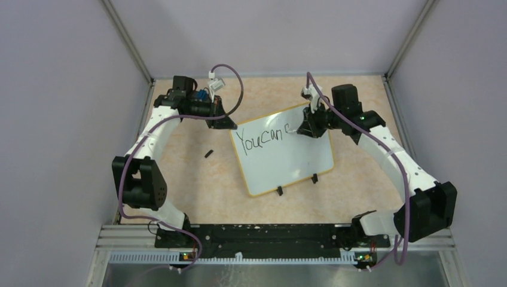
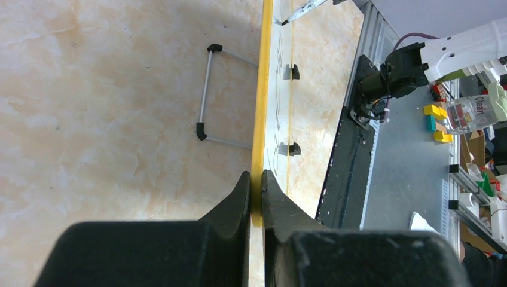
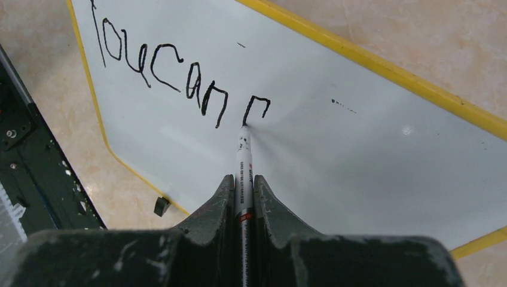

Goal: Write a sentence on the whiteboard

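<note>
**Marbled tabletop, board pinned, pen mid-letter**

Beige marbled tabletop [image 1: 197,179] inside grey walls carries the whiteboard [image 1: 287,167], which sits askew between the two arms with its black clip feet [image 1: 279,191] towards the bases. The skew seems deliberate: it turns the writing face towards the right arm and leaves one corner within reach of the left.

At that corner the left gripper [image 2: 256,179] has its jaws drawn narrow, one on each face of the yellow rim [image 2: 261,89]. I judge this a bracing hold, so the board cannot slide under the pen's push.

The right gripper [image 3: 243,179] is pinched tight on a white marker [image 3: 243,156], whose barrel runs straight out between the fingers. Its tip touches the board at the foot of a fresh hooked stroke. The pen leans low over the surface, probably to keep the tip in the wrist camera's sight.

The sentence [image 3: 161,66] reads "You can" so far, plus that unfinished letter. Most of the wording is not yet written, and bare white space lies below it. A small black piece [image 1: 208,153], perhaps the cap, lies apart on the table.
</note>
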You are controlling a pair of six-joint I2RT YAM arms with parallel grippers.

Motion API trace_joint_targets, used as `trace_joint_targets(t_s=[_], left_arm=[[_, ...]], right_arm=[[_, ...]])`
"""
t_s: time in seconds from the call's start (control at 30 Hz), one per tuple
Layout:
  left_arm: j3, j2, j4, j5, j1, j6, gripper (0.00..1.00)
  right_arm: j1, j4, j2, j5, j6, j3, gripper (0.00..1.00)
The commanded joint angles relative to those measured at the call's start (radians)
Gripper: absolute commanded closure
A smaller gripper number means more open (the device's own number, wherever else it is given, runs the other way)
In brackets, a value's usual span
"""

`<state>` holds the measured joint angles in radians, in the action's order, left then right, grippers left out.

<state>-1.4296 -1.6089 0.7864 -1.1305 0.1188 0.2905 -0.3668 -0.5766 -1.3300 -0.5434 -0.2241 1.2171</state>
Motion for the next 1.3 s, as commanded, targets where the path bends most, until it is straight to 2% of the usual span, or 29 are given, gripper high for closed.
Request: trace_joint_targets(t_s=[0.0,0.6,1.0,1.27], left_arm=[[0.008,0.037,-0.009,-0.014,0.005,0.012,1.00],[0.016,0.038,-0.011,-0.014,0.006,0.014,1.00],[0.019,0.041,-0.015,-0.012,0.007,0.013,1.00],[0.019,0.039,-0.015,-0.012,0.007,0.010,1.00]], right_arm=[[-0.008,0.007,0.036,0.040,-0.031,-0.005,1.00],[0.030,-0.013,0.051,0.013,-0.044,-0.048,1.00],[-0.027,0.009,0.021,0.010,-0.019,-0.010,1.00],[0.013,-0.033,0.049,-0.074,-0.022,0.034,1.00]])
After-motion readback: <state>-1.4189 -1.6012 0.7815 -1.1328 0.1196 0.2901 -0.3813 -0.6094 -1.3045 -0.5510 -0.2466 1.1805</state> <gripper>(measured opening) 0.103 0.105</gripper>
